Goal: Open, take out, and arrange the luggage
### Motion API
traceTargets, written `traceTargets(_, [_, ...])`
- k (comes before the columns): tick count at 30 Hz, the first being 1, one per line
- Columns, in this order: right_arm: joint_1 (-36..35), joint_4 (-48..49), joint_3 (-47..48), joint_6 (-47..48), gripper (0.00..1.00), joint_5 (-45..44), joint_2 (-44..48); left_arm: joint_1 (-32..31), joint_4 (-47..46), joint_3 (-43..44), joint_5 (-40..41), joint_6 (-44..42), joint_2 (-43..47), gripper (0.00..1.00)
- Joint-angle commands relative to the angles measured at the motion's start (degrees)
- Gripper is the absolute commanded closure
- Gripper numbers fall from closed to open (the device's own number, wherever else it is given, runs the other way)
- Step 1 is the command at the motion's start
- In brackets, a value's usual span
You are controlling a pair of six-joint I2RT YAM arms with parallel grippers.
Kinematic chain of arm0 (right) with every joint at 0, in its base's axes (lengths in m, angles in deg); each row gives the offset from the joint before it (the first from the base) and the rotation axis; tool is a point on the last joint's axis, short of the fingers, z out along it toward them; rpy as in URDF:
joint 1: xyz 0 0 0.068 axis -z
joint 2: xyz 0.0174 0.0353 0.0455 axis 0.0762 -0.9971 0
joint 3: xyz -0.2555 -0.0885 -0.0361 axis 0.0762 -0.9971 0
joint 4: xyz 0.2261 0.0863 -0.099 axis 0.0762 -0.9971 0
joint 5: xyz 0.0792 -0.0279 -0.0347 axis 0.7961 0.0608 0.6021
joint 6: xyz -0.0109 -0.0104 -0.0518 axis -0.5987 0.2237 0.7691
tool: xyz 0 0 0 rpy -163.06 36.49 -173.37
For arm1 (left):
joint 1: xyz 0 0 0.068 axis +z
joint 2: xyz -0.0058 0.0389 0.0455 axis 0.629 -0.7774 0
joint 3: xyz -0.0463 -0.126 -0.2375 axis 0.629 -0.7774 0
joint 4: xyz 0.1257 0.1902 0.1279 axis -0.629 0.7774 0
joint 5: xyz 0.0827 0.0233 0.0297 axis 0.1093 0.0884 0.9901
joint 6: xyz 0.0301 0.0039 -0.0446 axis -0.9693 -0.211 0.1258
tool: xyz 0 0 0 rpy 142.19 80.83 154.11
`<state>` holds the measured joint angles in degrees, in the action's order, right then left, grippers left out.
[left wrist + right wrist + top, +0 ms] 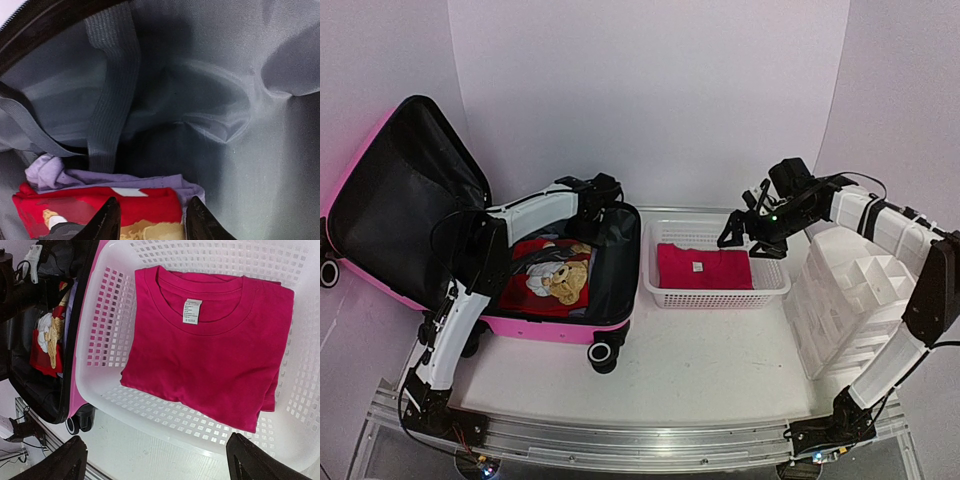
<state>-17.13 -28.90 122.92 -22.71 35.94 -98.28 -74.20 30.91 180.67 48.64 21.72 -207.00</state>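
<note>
The hot-pink luggage (550, 328) lies open at the left, its black-lined lid (400, 200) raised. Inside lies a red garment (525, 292) with a teddy bear (566, 281) design. My left gripper (603, 215) is open inside the case's far right end. In the left wrist view it (152, 220) hovers just over the red garment (145, 205), with a lavender garment (125, 179) beyond and the black lining (210, 75) behind. My right gripper (748, 243) is wide open and empty above the white basket (775, 285). It also shows in the right wrist view (155, 465).
A folded magenta T-shirt (210, 350) lies in the white mesh basket (100, 340), beside the luggage's pink edge (74, 390) and black wheel (80, 420). A white drawer organizer (850, 290) stands tilted at the right. A grey strap (112, 75) hangs on the lining.
</note>
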Motion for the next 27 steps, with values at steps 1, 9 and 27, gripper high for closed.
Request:
traceTargets(1, [0.2,2.2,-0.2,-0.5,0.02,0.5,2.7,0.3,0.3,4.1,-1.5,0.7,-0.4,0.52])
traceTargets(9, [0.2,2.2,-0.2,-1.0,0.02,0.9,2.9,0.5,0.3,4.7,-2.3,0.2,-1.3,0.62])
traceTargets(27, [0.1,3.8,0.5,-4.1,0.02,1.8,3.2,2.1,0.4,4.6,-6.4,-1.5,-2.3,0.72])
